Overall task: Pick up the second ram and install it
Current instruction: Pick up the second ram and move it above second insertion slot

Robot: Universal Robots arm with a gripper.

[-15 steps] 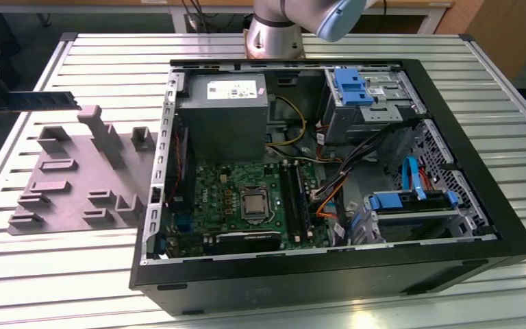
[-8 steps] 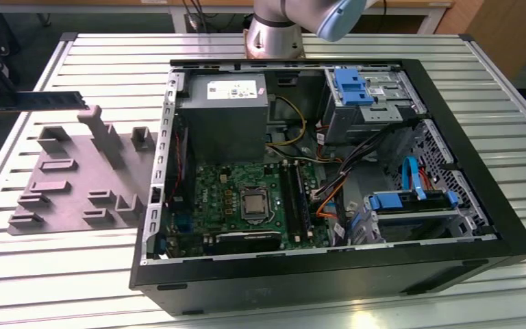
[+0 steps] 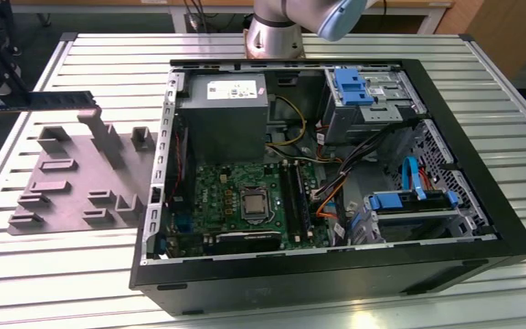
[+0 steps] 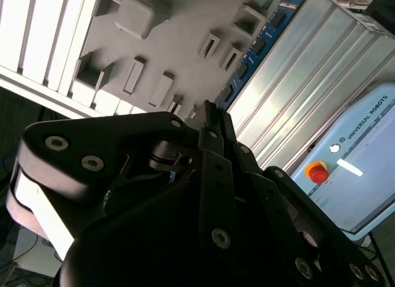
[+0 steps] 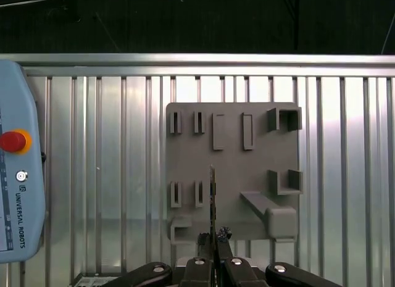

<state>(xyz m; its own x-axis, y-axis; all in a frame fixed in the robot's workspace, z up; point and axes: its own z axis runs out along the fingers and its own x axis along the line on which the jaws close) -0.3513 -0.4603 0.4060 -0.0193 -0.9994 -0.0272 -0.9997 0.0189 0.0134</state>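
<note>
1. Count: one ram stick (image 3: 53,101), one grey holder plate (image 5: 234,157), one open PC case (image 3: 336,274), one teach pendant (image 5: 18,207).
2. Gripper (image 5: 213,237) faces down, with the holder plate below it, and is clamped on the ram.
3. Ram sits between the fingers, edge-on in the first wrist view (image 5: 212,194). The second wrist view shows a blue face with a row of black chips (image 4: 256,49). It is well apart from the case.

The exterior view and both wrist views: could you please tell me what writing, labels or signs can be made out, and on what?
On the teach pendant: a maker's name in dark capitals, near a red button, in both wrist views.
On the power supply: a white label, print too small to read.
On the ram: a pale label, print too small to read.
On the motherboard: nothing legible.
</note>
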